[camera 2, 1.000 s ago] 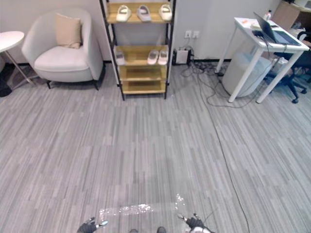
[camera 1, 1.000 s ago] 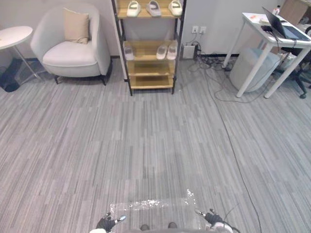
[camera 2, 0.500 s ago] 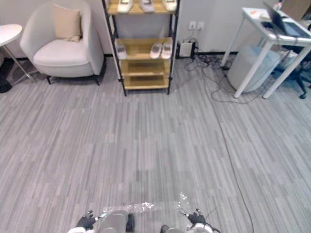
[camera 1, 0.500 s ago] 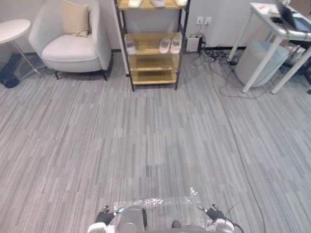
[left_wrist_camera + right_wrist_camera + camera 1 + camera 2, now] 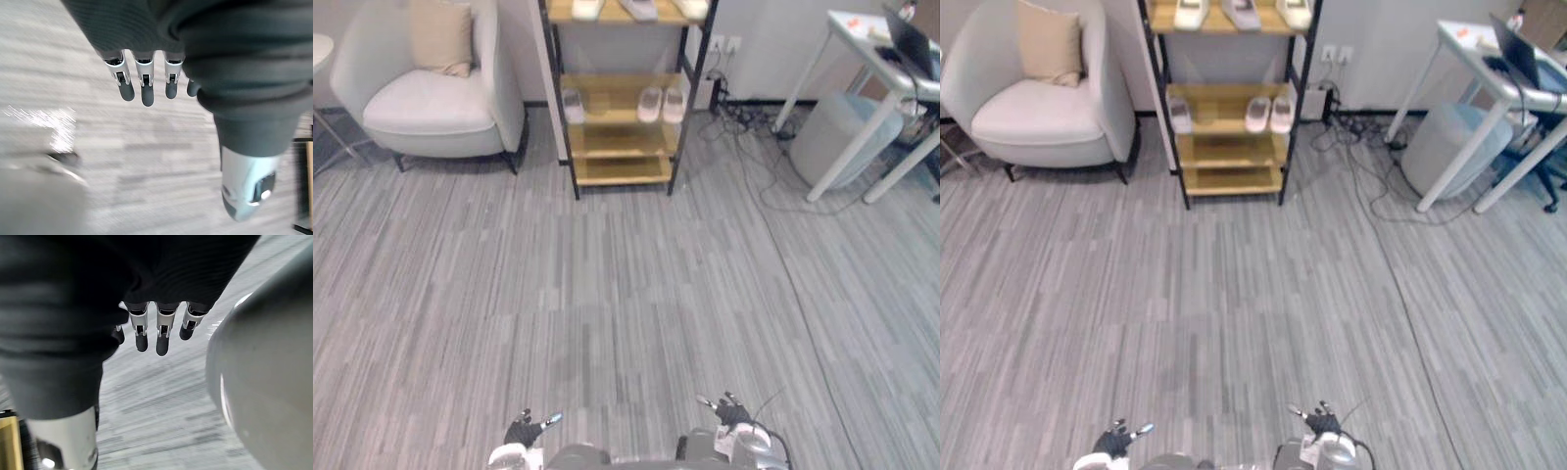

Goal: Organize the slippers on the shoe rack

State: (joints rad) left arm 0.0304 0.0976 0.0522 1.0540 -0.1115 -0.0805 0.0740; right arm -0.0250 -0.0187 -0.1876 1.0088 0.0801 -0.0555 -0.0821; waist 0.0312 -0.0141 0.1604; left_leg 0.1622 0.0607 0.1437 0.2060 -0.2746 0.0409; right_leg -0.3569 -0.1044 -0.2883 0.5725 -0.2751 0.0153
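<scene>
A floor (image 5: 607, 294) of grey striped carpet is spread across the whole room, and firm, even footing is to be expected from it. On the right a white desk (image 5: 876, 44) is set, with loose cables (image 5: 759, 147) trailed over the carpet beside it; on the left a pale armchair (image 5: 431, 103) is placed. Between them, against the far wall and well apart from the robot, the shoe rack (image 5: 622, 168) of dark posts and wooden shelves is stood. Its lowest shelves are left bare. Three slippers (image 5: 650, 103) are laid on the middle shelf, a single one set apart from a pair, and a further row is lined along the top shelf. They are judged to be light, soft and bendable rather than fragile; each would best be pinched across the upper band or gripped round the sole's edges. The left hand (image 5: 142, 88) and right hand (image 5: 161, 335) are held low, with fingers relaxed and nothing grasped.
</scene>
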